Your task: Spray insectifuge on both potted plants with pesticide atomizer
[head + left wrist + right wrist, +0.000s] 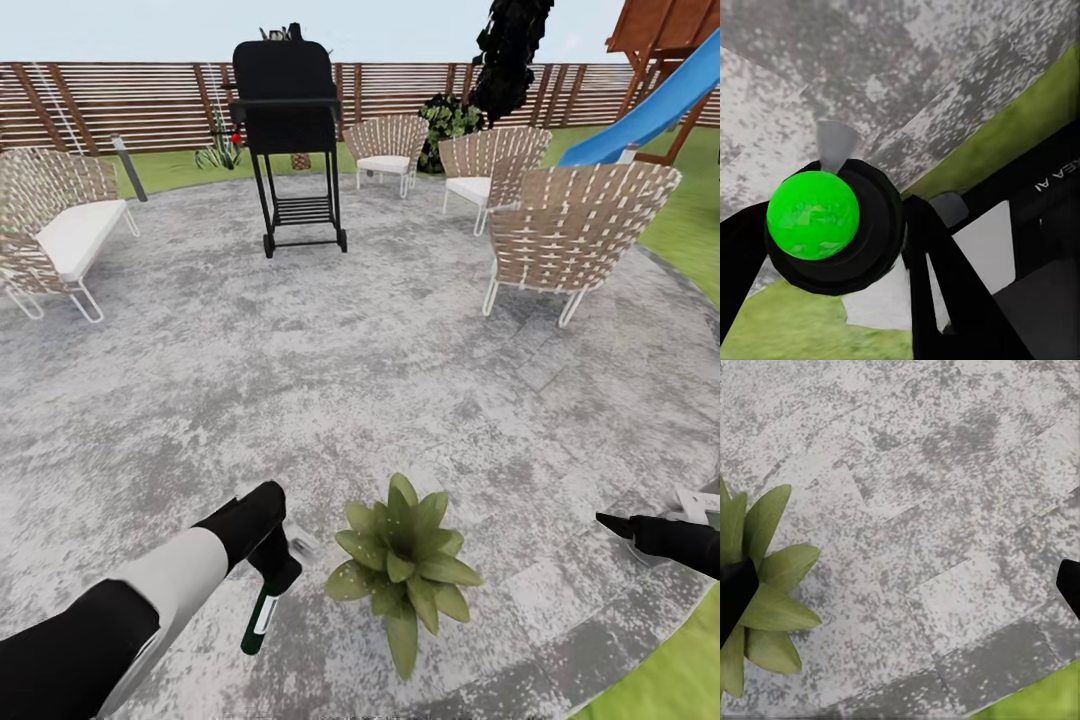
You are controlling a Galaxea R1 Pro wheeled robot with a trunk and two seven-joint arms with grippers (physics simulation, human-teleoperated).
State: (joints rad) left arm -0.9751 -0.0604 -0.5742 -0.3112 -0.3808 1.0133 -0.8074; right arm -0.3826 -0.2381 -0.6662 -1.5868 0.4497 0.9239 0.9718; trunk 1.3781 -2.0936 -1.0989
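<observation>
Pesticide atomizer (262,612) in left gripper (275,565)

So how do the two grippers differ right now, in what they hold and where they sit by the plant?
The left gripper is shut on the pesticide atomizer, which hangs bottom-down beside the potted plant; the right gripper holds nothing, its fingers apart. The left sits close to the plant's leaves, the right well off on its other side. Both hang low over the grey patio.

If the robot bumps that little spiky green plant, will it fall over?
Probably not easily: the small rosette plant of pointed green leaves sits low and wide on the grey paved patio. Its leaves would likely bend. Its pot is hidden, so weight is unclear.
</observation>
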